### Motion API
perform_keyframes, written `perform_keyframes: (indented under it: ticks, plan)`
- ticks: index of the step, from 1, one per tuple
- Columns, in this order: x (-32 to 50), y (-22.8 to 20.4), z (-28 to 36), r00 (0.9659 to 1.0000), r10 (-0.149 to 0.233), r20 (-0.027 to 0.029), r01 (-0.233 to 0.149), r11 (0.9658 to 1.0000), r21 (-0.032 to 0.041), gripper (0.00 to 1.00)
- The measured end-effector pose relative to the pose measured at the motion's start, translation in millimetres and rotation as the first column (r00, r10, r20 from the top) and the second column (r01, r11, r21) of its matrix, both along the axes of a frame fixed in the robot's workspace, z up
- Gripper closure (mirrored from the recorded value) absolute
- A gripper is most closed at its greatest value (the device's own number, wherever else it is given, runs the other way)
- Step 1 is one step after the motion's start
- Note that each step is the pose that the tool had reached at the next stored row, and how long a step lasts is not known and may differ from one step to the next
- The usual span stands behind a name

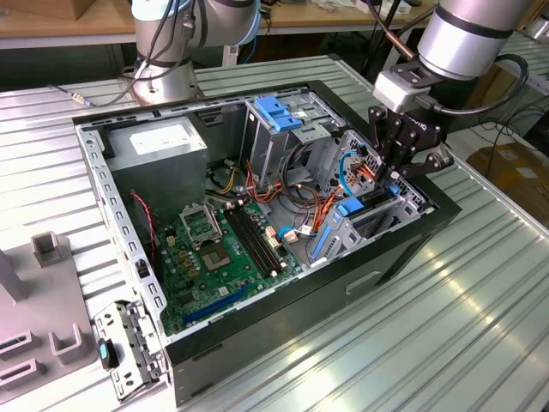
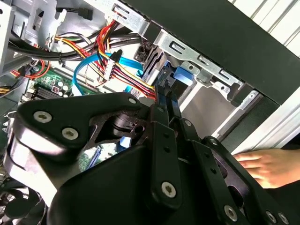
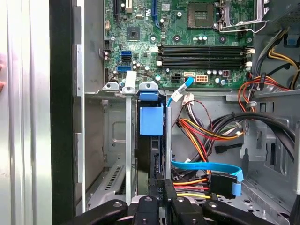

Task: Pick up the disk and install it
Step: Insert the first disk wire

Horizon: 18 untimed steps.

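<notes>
Ribbed metal table [image 1: 446, 309], wooden bench [image 1: 60, 19] behind

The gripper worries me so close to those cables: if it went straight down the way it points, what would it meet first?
Probably the disk standing in its bay directly below the gripper; depth is unclear.

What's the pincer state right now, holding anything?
Pincer: shut on the disk, which stands on edge in the drive cage.

Bright, even light from overhead. Glare streaks on the ribbed surface [image 1: 446, 292] around the case. My pincer [image 2: 164, 101] looms dark, soft-focused in both wrist views.
</notes>
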<state>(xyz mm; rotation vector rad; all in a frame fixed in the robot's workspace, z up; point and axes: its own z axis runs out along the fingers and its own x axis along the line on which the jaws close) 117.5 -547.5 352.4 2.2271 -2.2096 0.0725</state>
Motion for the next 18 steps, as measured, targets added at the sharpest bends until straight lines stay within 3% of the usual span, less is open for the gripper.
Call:
perform_keyframes:
  ticks: [18]
  plan:
    - [0.0, -2.2, -4.4, 1.0, 0.0, 0.0, 0.0, 1.0, 0.0001, 0.83]
